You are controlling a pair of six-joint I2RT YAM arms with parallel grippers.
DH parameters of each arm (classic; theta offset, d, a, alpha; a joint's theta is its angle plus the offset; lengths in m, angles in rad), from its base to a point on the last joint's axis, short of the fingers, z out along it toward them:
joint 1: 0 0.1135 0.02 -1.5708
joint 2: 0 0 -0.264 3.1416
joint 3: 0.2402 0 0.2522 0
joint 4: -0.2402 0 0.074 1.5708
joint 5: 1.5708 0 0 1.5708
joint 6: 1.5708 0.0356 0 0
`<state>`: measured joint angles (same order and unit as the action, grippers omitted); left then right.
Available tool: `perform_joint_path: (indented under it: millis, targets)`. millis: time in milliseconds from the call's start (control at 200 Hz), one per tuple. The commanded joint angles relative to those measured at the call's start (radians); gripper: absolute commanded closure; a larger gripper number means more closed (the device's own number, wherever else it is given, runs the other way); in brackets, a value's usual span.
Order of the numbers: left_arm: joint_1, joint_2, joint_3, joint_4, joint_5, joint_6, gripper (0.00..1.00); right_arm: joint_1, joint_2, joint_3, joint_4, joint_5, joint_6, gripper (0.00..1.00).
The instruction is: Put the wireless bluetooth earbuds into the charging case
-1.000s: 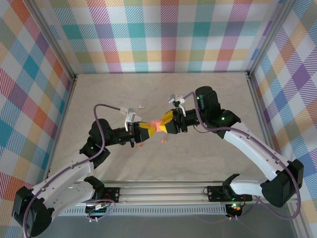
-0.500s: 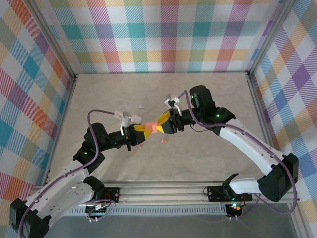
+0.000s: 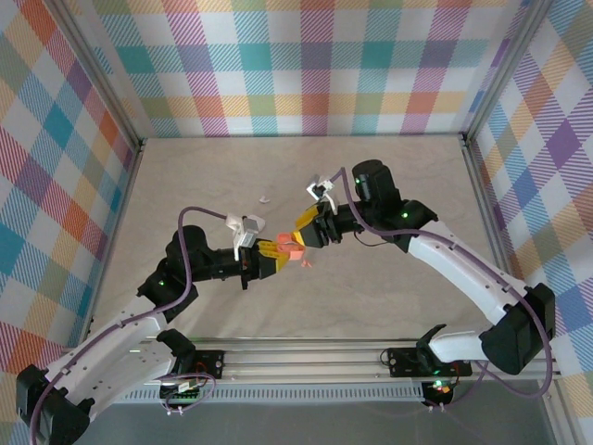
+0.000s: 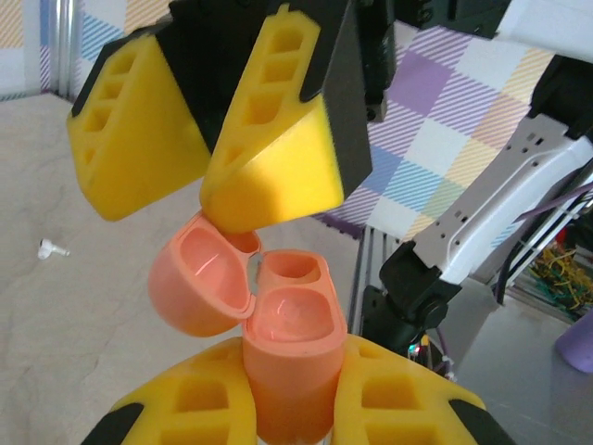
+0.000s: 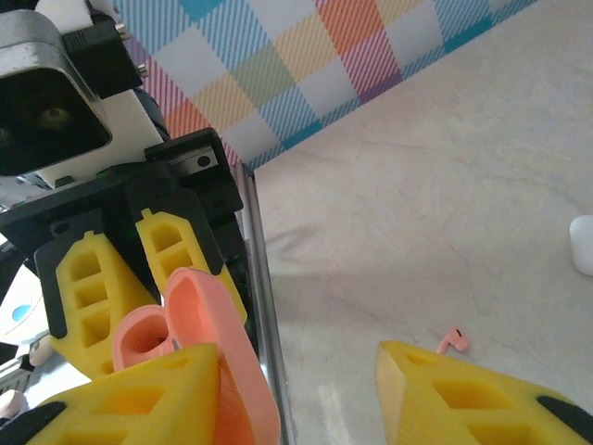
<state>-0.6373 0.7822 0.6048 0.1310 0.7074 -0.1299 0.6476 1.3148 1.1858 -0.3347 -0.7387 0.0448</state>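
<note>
The salmon-pink charging case (image 4: 289, 362) sat clamped upright in the left claw (image 4: 287, 408), above the worktop (image 3: 371, 185). Its lid (image 4: 197, 283) was swung open and both wells looked empty. Over the last second the right claw (image 4: 190, 190) had spread its jaws, and they stood apart with one finger tip touching the lid. That suggested the opening step was finished. A pink earbud (image 5: 452, 340) and a white earbud (image 4: 51, 248) lay on the worktop, neither yet inserted.
</note>
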Motion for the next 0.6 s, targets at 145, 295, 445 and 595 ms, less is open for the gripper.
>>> perform_joint_path:
  millis: [145, 295, 445, 595]
  targets:
    - [-0.017, -0.064, -0.053, 0.092, -0.031, 0.026, 1.0, -0.008, 0.031, 0.038, -0.028, 0.058, 0.021, 0.5]
    - [-0.017, -0.073, -0.036, 0.006, -0.121, 0.029, 1.0, -0.008, 0.015, 0.035, -0.02, 0.023, 0.044, 0.49]
    - [-0.018, -0.07, -0.034, -0.018, -0.158, 0.022, 1.0, -0.008, -0.017, 0.014, 0.001, 0.016, 0.063, 0.48]
    - [-0.017, -0.063, -0.048, -0.031, -0.219, 0.0, 1.0, -0.007, -0.037, -0.007, 0.045, 0.008, 0.129, 0.48]
